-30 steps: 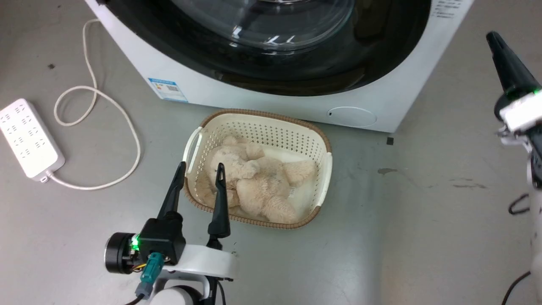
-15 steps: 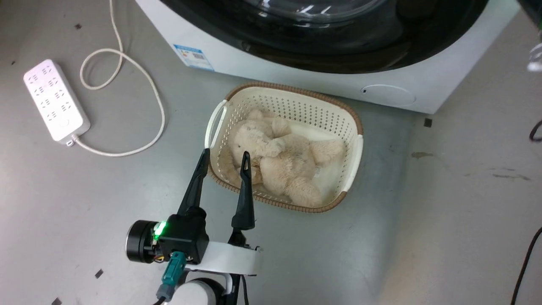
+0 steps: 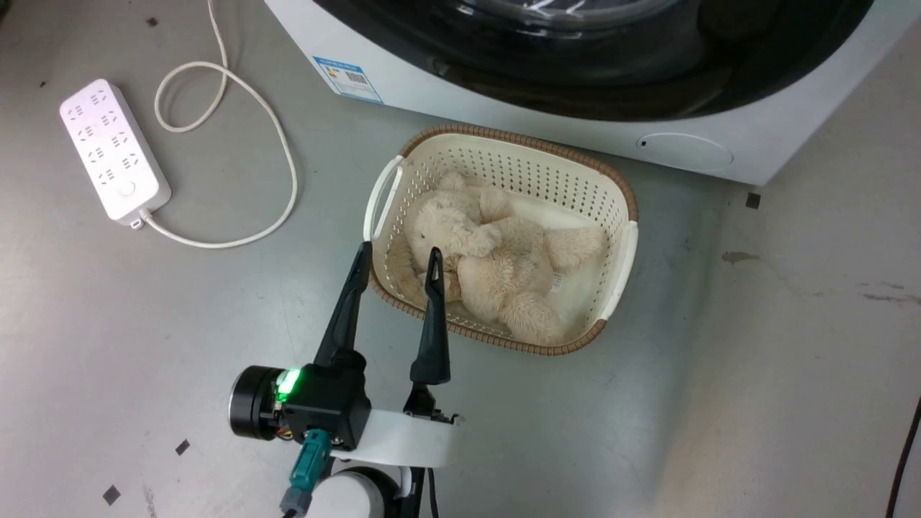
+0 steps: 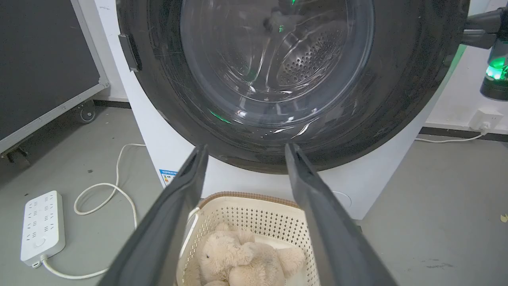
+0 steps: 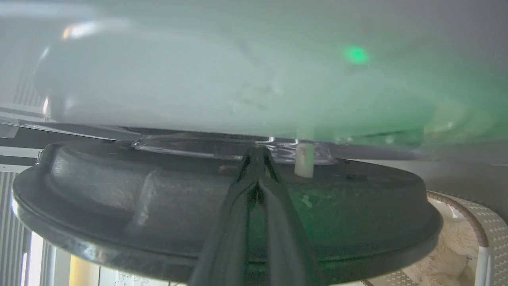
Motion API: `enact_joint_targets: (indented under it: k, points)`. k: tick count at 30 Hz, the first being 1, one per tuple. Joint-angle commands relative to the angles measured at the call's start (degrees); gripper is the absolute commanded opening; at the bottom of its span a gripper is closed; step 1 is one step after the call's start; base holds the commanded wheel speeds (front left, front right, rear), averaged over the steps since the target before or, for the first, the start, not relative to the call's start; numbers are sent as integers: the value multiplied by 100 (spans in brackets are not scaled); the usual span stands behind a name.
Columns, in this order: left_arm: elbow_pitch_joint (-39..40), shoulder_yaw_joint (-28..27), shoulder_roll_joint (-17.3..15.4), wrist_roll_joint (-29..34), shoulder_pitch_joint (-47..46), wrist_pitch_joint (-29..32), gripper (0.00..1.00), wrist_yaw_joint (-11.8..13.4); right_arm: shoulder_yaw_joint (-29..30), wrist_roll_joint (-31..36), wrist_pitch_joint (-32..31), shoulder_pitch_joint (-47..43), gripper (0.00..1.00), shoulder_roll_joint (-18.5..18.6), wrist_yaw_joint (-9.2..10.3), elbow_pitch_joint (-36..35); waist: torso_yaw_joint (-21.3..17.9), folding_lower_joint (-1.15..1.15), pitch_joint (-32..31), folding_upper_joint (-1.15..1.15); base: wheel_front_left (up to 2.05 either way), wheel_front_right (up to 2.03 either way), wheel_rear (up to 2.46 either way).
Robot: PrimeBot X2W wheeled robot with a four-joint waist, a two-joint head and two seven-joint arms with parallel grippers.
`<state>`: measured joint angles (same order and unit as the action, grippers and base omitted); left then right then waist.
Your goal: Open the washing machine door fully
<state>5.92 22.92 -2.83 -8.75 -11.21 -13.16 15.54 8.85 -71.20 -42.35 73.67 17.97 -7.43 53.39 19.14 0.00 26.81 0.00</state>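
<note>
The white washing machine point(image 3: 504, 122) stands at the top of the head view, with its blue label point(image 3: 348, 78) low on the front. The washing machine door point(image 4: 397, 79), a glossy black ring around a bulging glass window point(image 4: 274, 67), lies close against the front. My right gripper point(image 5: 257, 155) is shut, with its tips at the narrow gap between the door's black rim point(image 5: 119, 198) and the white front. In the left wrist view the right gripper point(image 4: 468, 31) reaches the door's right edge. My left gripper point(image 3: 398, 259) hangs open over the basket's near rim, holding nothing.
A cream basket point(image 3: 624, 252) with a plush bear point(image 3: 496, 266) sits on the floor just before the washer. A white power strip point(image 3: 114, 150) and its looped cord point(image 3: 280, 158) lie to the left. The small round service flap point(image 3: 683, 151) is low on the front. A black panel on casters point(image 4: 43, 67) stands left.
The head camera has shifted, so the whole scene slid right and up. My right gripper, earlier at the picture's right edge, has moved out of it. The left gripper stays open by the basket.
</note>
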Motion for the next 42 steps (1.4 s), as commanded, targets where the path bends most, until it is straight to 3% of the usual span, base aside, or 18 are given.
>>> enact_joint_targets:
  k: [1,11,19,20,26,32,42]
  points:
    - [10,41,-5,-25,-106,-60,100,41,-21,-180,-153,125,0,-6,-5,122,5,0,-39,0,0,0,0]
    - [-234,-107,-5,10,122,-184,100,-131,-76,-687,-717,-806,0,-270,-6,322,-72,0,-901,0,0,0,0]
    - [-406,-332,-5,112,526,-184,100,-430,-323,-562,-1081,-1914,0,-890,-6,58,-160,0,-1612,0,0,0,0]
    - [-453,-422,-5,155,663,-184,100,-532,-393,-565,-1214,-2235,0,-1120,-6,-111,-170,0,-1802,0,0,0,0]
    - [-508,-675,-13,279,981,-184,100,-723,-633,-636,-1500,-2908,0,-1438,-6,-567,-127,0,-2143,0,0,0,0]
    - [-486,-966,-55,321,1342,-184,100,-939,-1118,-993,-1601,-3403,0,-1505,-6,-905,-80,0,-2372,0,0,0,0]
    - [-467,-1296,-71,390,1544,-184,100,-1243,-2605,-2038,-954,-3729,0,-1508,-6,-1174,-160,0,-2492,0,0,0,0]
